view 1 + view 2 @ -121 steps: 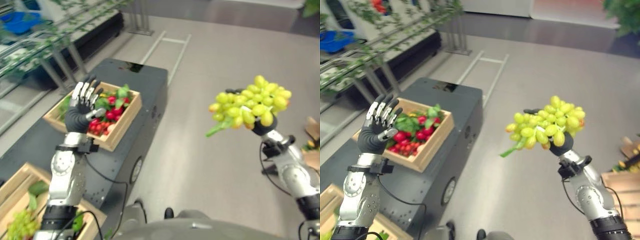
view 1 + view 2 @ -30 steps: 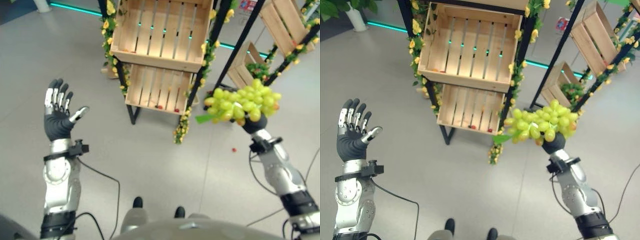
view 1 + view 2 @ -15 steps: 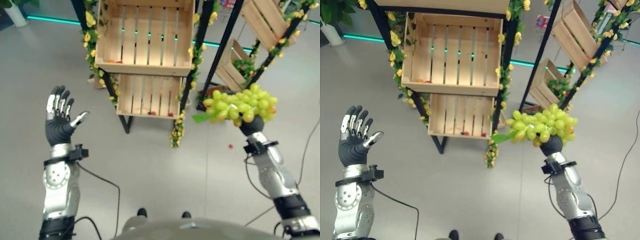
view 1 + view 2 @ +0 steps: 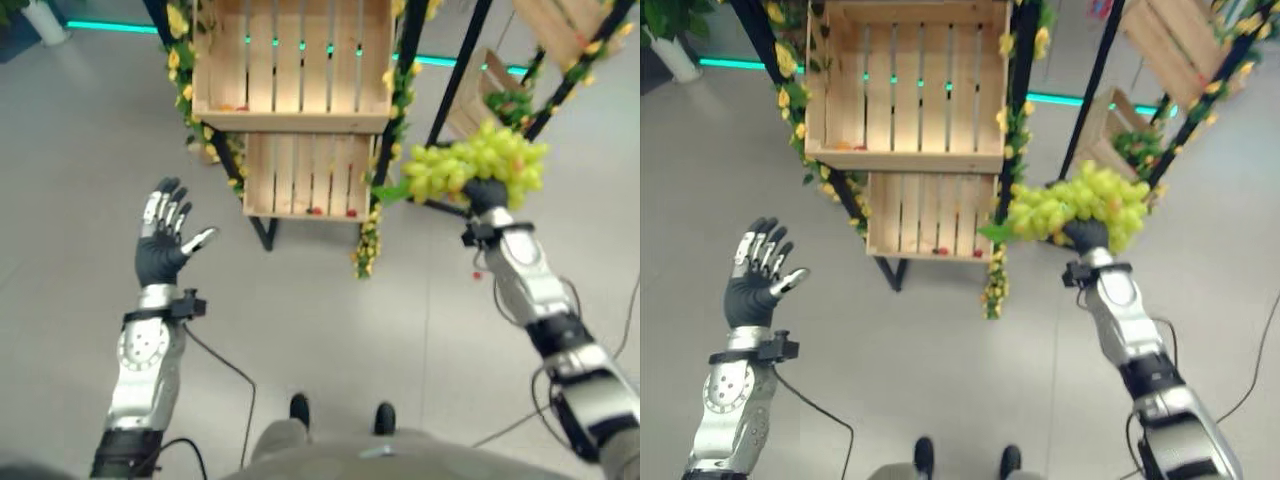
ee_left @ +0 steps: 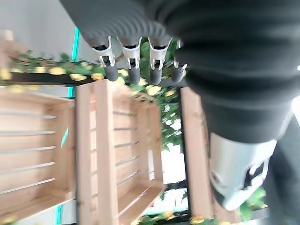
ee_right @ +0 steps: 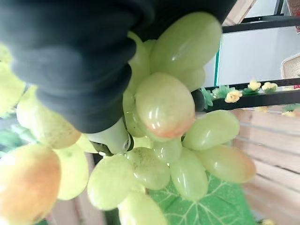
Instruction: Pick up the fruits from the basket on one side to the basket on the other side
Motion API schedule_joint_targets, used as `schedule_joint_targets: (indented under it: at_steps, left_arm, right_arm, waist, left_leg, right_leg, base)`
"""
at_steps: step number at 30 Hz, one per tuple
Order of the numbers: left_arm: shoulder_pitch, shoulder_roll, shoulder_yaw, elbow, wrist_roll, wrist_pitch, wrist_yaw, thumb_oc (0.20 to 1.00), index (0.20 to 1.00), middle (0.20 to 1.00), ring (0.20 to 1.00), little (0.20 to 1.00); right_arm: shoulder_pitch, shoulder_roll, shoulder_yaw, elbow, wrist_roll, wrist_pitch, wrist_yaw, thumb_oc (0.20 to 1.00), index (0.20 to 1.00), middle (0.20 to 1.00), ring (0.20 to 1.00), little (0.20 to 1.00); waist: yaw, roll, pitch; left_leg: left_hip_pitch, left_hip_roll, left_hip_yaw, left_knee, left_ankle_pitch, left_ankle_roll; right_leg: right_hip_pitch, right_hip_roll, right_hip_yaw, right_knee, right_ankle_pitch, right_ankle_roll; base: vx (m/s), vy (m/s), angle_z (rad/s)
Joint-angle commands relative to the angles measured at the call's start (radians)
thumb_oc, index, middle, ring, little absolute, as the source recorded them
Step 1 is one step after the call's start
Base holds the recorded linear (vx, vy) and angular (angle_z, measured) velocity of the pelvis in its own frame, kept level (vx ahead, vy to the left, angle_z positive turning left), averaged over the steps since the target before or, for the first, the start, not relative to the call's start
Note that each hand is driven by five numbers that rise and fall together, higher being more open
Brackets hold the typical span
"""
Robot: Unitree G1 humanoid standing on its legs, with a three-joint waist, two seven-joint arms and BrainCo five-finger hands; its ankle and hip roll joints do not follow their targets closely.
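Green grapes held aloft before the crate rack.

Right hand (image 4: 1087, 236) curled round the bunch of green grapes (image 4: 1080, 204), raised in mid-air just beside the rack's black post (image 4: 1022, 70). Left hand (image 4: 753, 287) raised, fingers spread straight, holding nothing. Two slatted wooden crates (image 4: 904, 90) stacked on the rack, small red bits at the lower crate's (image 4: 927, 214) front edge.

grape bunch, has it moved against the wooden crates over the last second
Yes. The grape bunch in the right hand now sits level with the lower crate of the rack; a second ago it hung below and right of it, so it has come closer.
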Motion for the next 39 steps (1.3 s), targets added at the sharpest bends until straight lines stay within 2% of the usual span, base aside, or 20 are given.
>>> schedule_joint_targets:
  at_steps: [1,7,17,34,39]
  left_arm:
    - [-0.061,0.098,0.005,-0.019,-0.006,-0.050,0.027,1.000,1.000,1.000,1.000,1.000]
    - [-0.086,0.095,-0.011,-0.003,0.010,-0.053,0.054,1.000,1.000,1.000,1.000,1.000]
    - [-0.098,0.086,-0.015,0.050,0.031,-0.049,0.087,1.000,1.000,1.000,1.000,1.000]
    - [-0.102,0.125,-0.047,0.084,0.002,-0.047,0.086,1.000,1.000,1.000,1.000,1.000]
    - [-0.100,0.135,-0.066,0.099,-0.009,-0.039,0.081,1.000,1.000,1.000,1.000,1.000]
  right_arm:
    - [-0.203,-0.033,0.004,-0.019,-0.048,-0.074,-0.061,0.200,0.200,0.200,0.200,0.200]
    - [-0.249,0.004,0.035,-0.028,-0.081,-0.076,-0.087,0.200,0.200,0.200,0.200,0.200]
    - [-0.327,0.056,0.081,-0.056,-0.156,-0.068,-0.118,0.200,0.200,0.200,0.200,0.200]
    - [-0.663,0.072,0.195,0.102,-0.115,-0.056,-0.177,0.200,0.200,0.200,0.200,0.200]
    - [-0.741,0.108,0.240,0.153,-0.092,-0.050,-0.180,0.200,0.200,0.200,0.200,0.200]
  waist:
    - [0.011,-0.065,0.060]
    - [0.012,-0.070,0.084]
    - [0.021,-0.081,0.085]
    - [0.043,-0.111,0.086]
    - [0.048,-0.126,0.078]
  left_leg:
    - [-0.064,-0.007,-0.007,0.100,-0.091,0.003]
    - [-0.087,0.000,-0.011,0.112,-0.089,0.003]
    - [-0.094,0.002,-0.010,0.122,-0.097,0.003]
    - [-0.100,-0.001,-0.011,0.133,-0.104,0.005]
    - [-0.095,-0.001,-0.011,0.124,-0.101,0.005]
  right_leg:
    - [-0.024,-0.052,-0.043,0.074,-0.061,0.060]
    - [-0.056,-0.051,-0.041,0.094,-0.062,0.056]
    - [-0.067,-0.051,-0.035,0.103,-0.064,0.054]
    - [-0.076,-0.046,-0.029,0.108,-0.060,0.056]
    - [-0.074,-0.044,-0.029,0.103,-0.059,0.055]
  base:
    - [-0.13,-0.033,-0.01]
    - [-0.01,-0.005,0.00]
    - [0.00,0.000,0.00]
    - [0.00,0.000,0.00]
    - [0.00,0.000,0.00]
